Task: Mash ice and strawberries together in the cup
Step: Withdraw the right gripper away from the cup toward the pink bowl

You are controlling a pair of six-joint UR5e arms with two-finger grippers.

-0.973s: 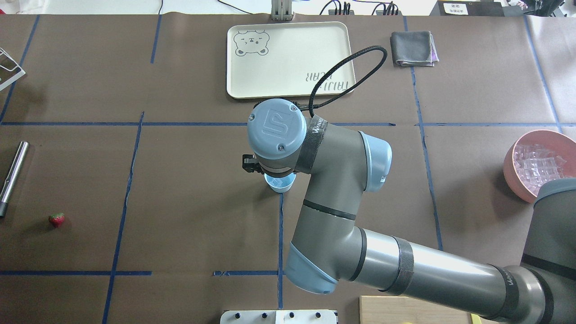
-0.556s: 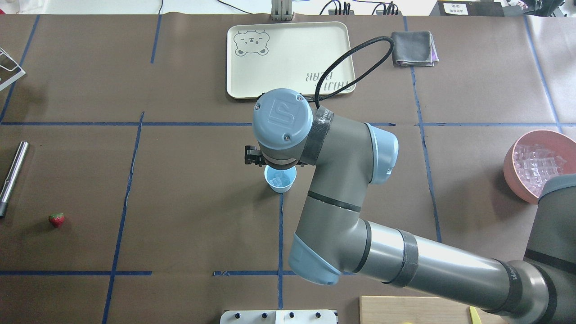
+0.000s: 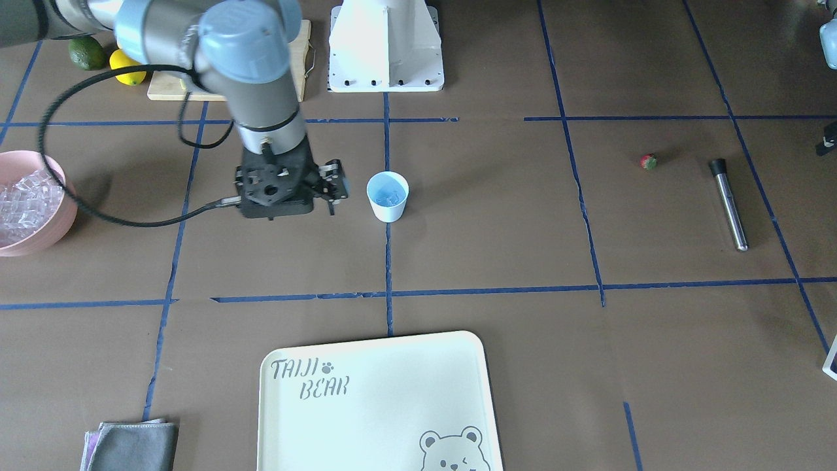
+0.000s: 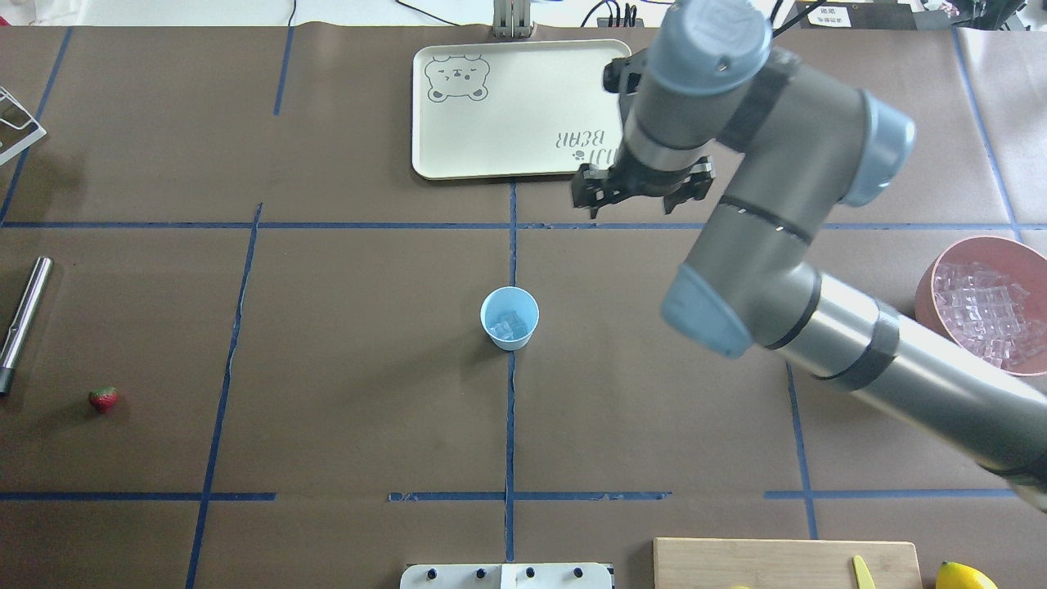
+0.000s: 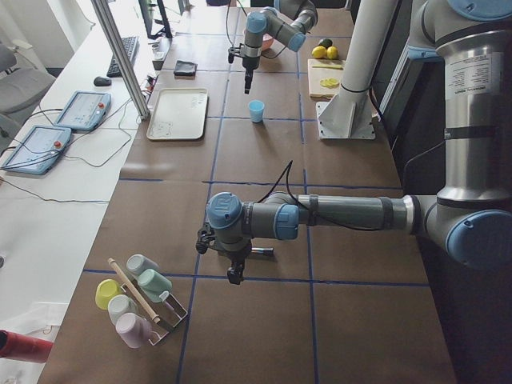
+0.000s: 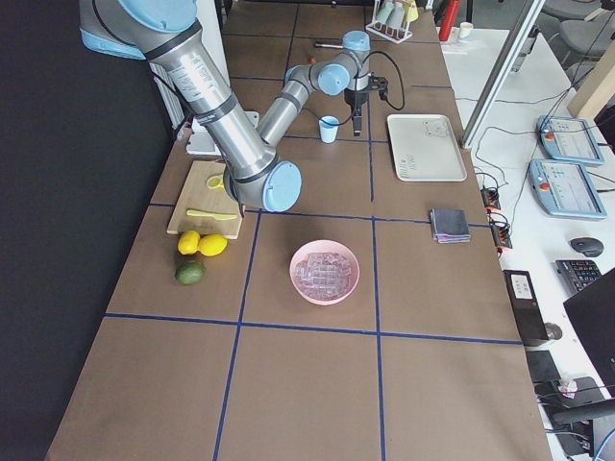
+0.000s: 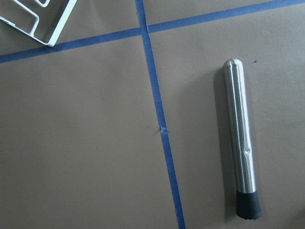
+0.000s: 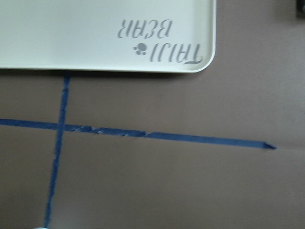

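Observation:
The light blue cup stands upright at the table's middle with a few clear ice cubes in it. More ice fills the pink bowl at the right edge. The strawberry lies alone at the near left. My right gripper hangs open and empty, high above the tray's near right corner, away from the cup. My left gripper shows only in the exterior left view, low over the steel muddler; it is open.
A cream bear tray sits at the far middle, a folded grey cloth to its right. A wooden board and lemons lie by the robot's base. A white wire rack stands far left.
My right arm has lifted off from over the cup and swung to the far right, toward the tray's corner. The cup now stands uncovered with ice in it.

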